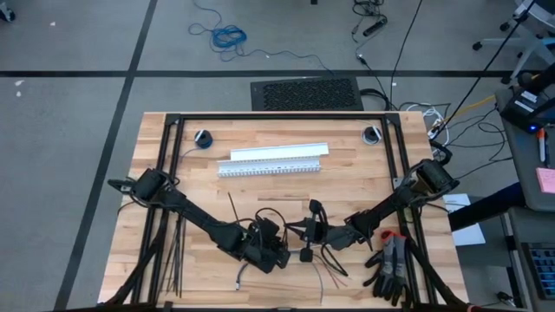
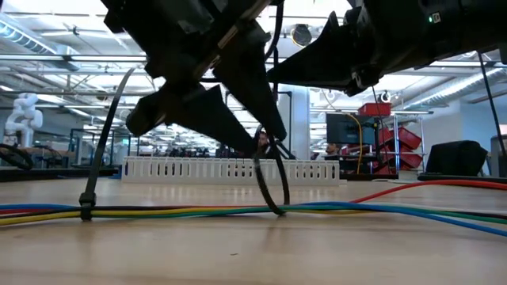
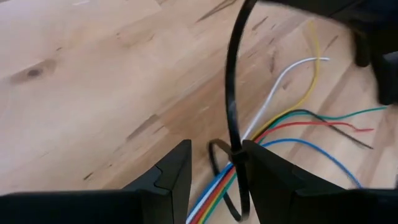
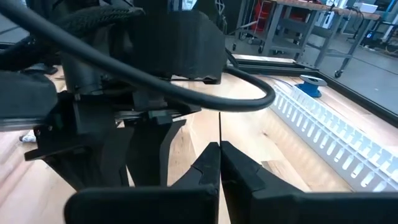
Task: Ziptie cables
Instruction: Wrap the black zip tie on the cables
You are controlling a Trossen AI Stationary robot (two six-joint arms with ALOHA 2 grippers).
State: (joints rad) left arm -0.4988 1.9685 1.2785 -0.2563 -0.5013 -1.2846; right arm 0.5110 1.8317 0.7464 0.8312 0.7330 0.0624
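The cables (image 2: 372,207), thin blue, yellow, red, green and white wires, lie in a bundle along the table; their ends splay in the left wrist view (image 3: 298,115). A black ziptie (image 3: 232,93) is looped around the bundle (image 2: 273,186) and its strap rises to my right gripper (image 4: 219,149), which is shut on it. My left gripper (image 3: 214,152) is open and slants down, one finger on each side of the loop and wires. Farther along the bundle, a second ziptie (image 2: 85,202) is closed around it. My right gripper pinches the ziptie's free strap (image 4: 219,127) between its two shut fingers, coming in nearly level from the table's right. The strap runs down from the fingers to the loop around the cables, which stay on the table. My left gripper: the ziptie's head (image 3: 235,152) lies close against one finger (image 3: 261,168); I cannot tell whether they touch.
A white slotted channel (image 1: 273,160) lies across the table's far middle. Several spare zipties (image 1: 173,260) lie near the left front edge, and dark gloves (image 1: 388,264) at the right front. Two small round blue things (image 1: 203,139) (image 1: 371,134) sit at the far corners.
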